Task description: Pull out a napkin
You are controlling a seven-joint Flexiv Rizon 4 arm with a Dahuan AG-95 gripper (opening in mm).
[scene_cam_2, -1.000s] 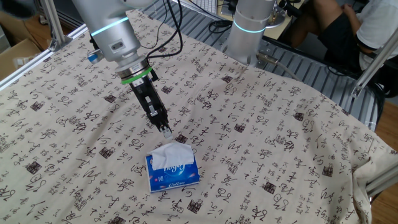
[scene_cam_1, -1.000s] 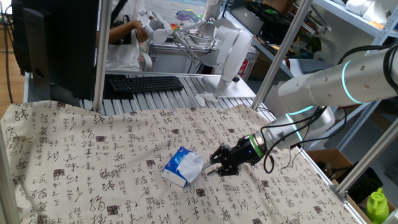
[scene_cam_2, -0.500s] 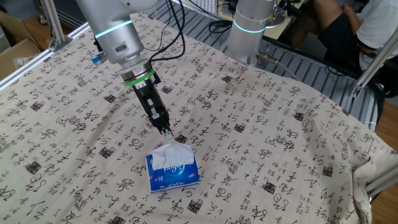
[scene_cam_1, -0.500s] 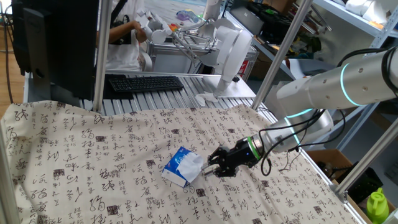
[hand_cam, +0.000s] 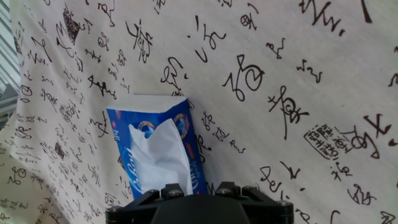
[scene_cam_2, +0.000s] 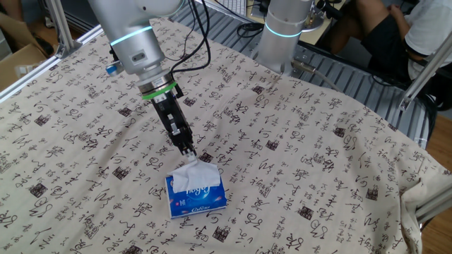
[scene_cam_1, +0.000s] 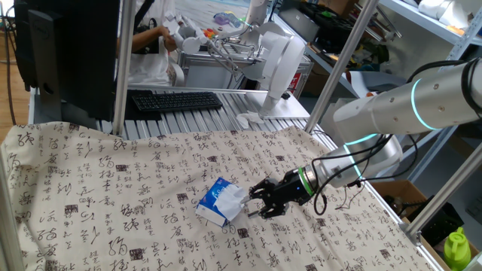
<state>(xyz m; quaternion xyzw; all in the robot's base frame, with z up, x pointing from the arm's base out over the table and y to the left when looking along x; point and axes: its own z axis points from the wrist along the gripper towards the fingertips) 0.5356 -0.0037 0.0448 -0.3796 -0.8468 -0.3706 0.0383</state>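
Gripper at the napkin on the tissue pack

Gripper (scene_cam_1: 254, 208) angled down, tips at the edge of the white napkin (scene_cam_2: 195, 173) sticking up from the blue tissue pack (scene_cam_2: 195, 197) on the calligraphy-print tablecloth (scene_cam_2: 318, 162). Fingers look slightly parted; can't tell if the napkin is pinched. Keyboard (scene_cam_1: 175, 100) behind the tablecloth.

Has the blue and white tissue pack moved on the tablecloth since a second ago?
No. The blue-and-white soft tissue pack sits at the same printed characters on the patterned cloth.
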